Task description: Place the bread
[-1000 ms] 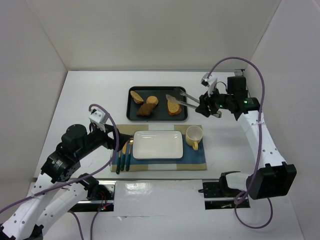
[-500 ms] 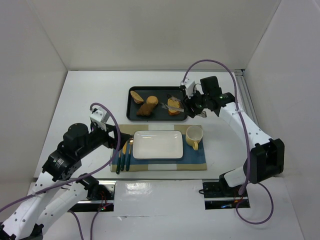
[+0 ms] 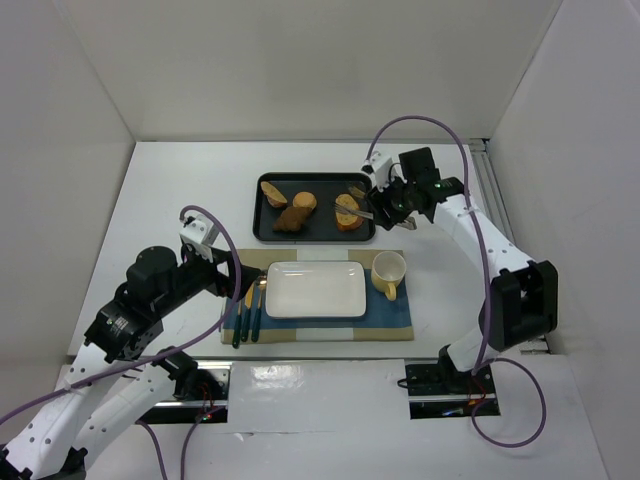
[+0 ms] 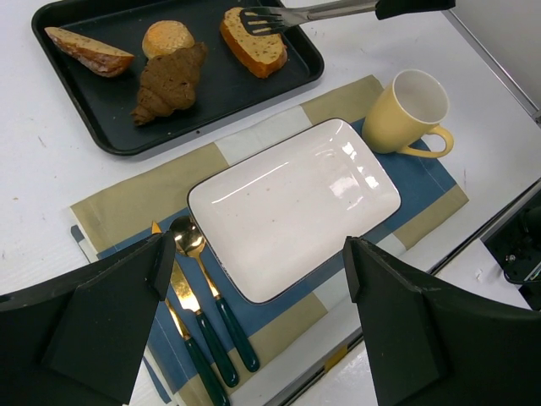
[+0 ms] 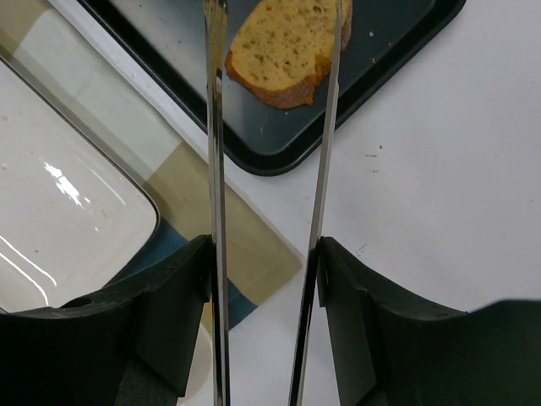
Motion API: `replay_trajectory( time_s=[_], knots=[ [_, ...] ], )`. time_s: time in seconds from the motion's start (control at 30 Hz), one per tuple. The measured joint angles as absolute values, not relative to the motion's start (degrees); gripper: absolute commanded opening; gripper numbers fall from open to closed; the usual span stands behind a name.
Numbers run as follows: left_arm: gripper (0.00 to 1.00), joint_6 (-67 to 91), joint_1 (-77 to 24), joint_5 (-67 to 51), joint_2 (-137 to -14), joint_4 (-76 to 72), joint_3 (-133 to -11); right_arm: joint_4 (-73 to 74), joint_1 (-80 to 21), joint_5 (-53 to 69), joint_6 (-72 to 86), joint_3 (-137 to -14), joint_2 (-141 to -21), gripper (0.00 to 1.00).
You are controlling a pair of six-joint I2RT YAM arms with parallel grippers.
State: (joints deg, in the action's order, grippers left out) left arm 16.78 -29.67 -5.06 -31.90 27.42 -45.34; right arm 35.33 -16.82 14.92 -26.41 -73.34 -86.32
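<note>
Flanking the golden-tan oval bread slice [image 5: 283, 46] (brown croissant [image 4: 169, 80] alongside), slim steel tongs [image 5: 216, 169] sit clamped in your right gripper [image 5: 264, 245]; left gripper [image 4: 255, 254] gapes.

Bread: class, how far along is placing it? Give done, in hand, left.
Done: the right gripper holds the tongs. In hand: the tongs' arms straddle the bread, which lies unlifted on the tray. Left: pinch, lift, carry it, probably to the white plate, and release.

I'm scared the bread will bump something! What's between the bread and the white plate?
Nothing standing: only the black tray's rim, a strip of white table and the placemat, in the left wrist view.
</note>
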Motion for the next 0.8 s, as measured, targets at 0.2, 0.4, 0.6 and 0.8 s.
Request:
replay_trajectory(
  time_s=[0.2,0.4,0.6,0.8],
  knots=[
    [1.00,16.8,-29.7,-4.9,-31.9,27.4,-45.3,36.9,-15.4,13.9,-26.4,-75.7,-89.6,0.61],
    [1.00,16.8,-29.7,-4.8,-31.9,27.4,-45.3,37.1,-11.4,14.6,-25.5,-76.0,-90.1,0.61],
    [1.00,16.8,-29.7,-4.8,-31.9,27.4,-45.3,37.3,-9.3,17.2,-24.5,-76.2,-92.3,0.61],
    [1.00,16.8,-29.7,-4.8,-31.9,27.4,-45.3,39.4,-8.4,21.2,-23.2,-77.3,-95.2,0.61]
  ],
)
